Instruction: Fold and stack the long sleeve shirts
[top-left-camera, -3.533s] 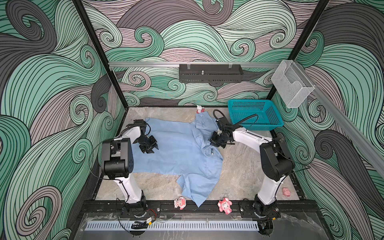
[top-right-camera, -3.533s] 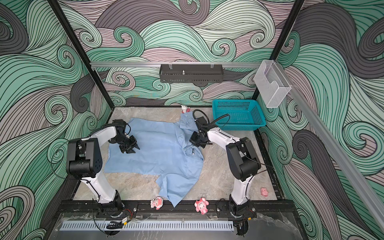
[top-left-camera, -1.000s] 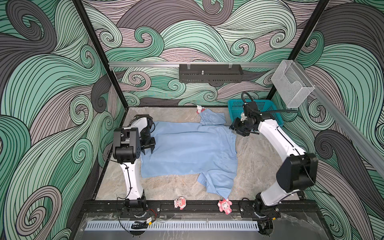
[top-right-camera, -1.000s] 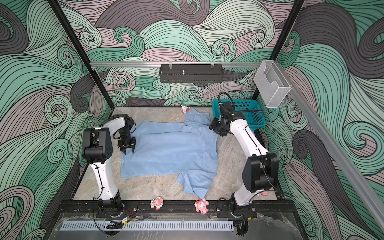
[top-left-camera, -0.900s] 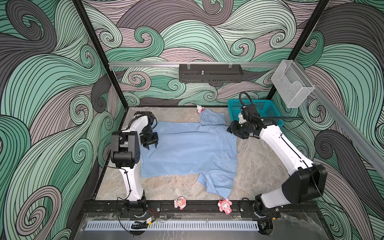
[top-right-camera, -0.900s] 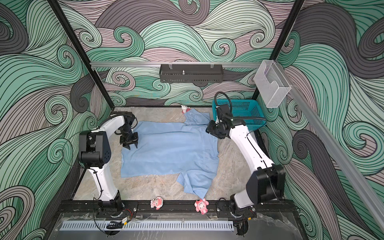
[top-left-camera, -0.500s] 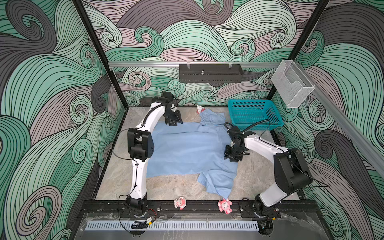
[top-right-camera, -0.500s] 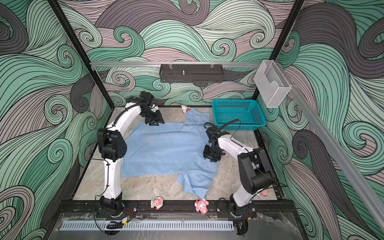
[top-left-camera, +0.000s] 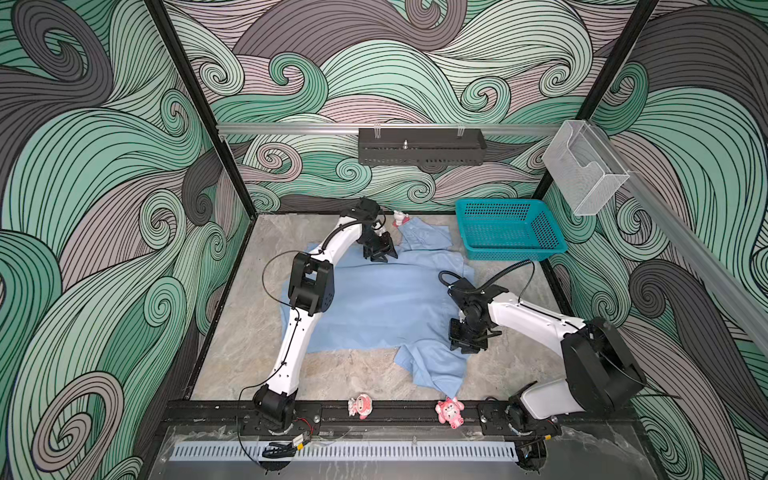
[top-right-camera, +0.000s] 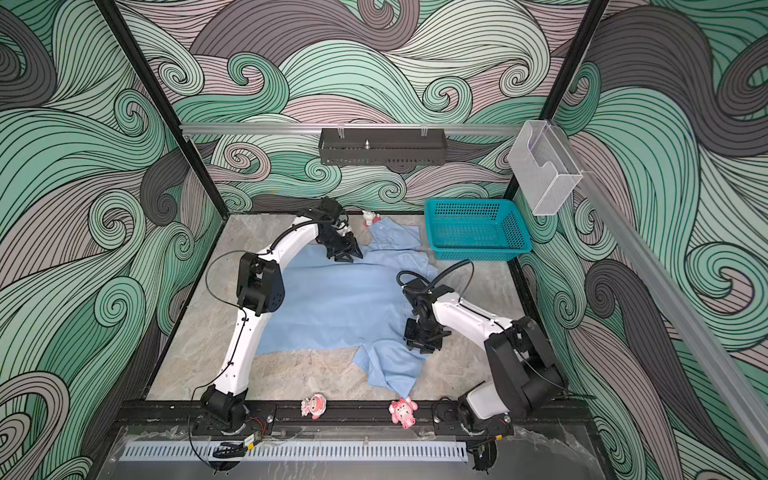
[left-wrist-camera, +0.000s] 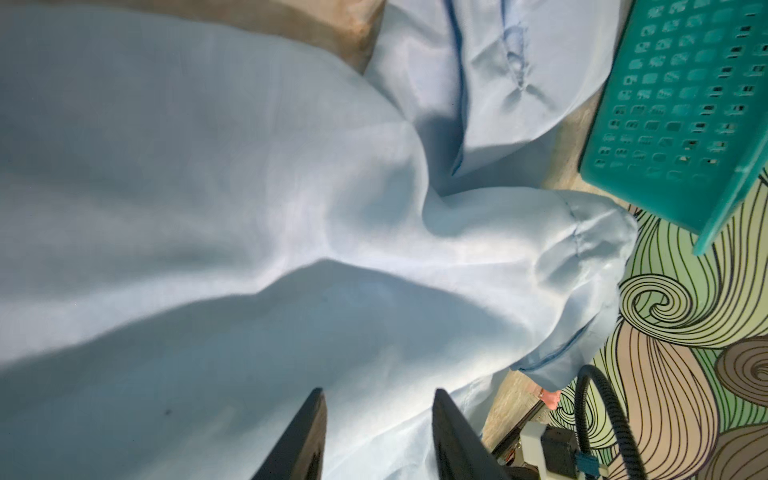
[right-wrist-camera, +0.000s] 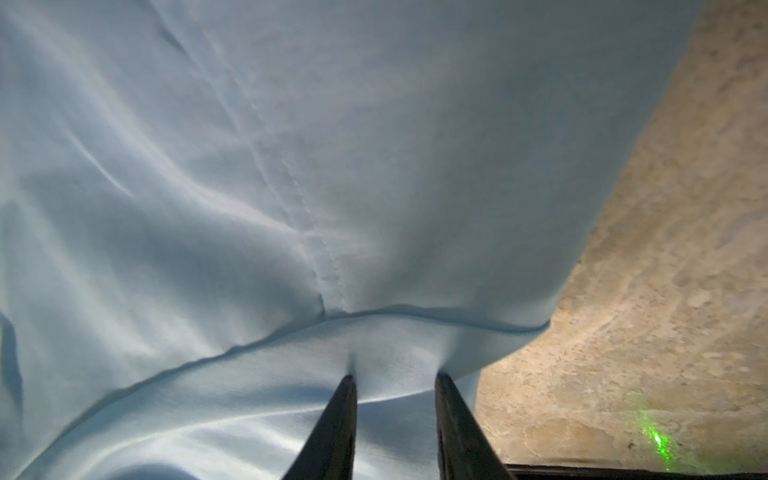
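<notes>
Jaws half-open, the left gripper (top-left-camera: 382, 255) hovers at the far edge of the shirt (top-left-camera: 386, 299), which lies spread and unfolded on the surface (top-left-camera: 245, 332) in both top views. Left wrist: nothing gripped. Right wrist: right gripper (right-wrist-camera: 397, 378) straddles a fabric ridge, jaws narrow, grip unclear. Folding looks all ahead.

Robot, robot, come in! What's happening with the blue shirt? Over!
Left gripper open over shirt, far edge. Right gripper open at its right side, cloth bunched between jaws. Shirt spread out, not folded yet. Teal basket beside it, not blocking.
</notes>
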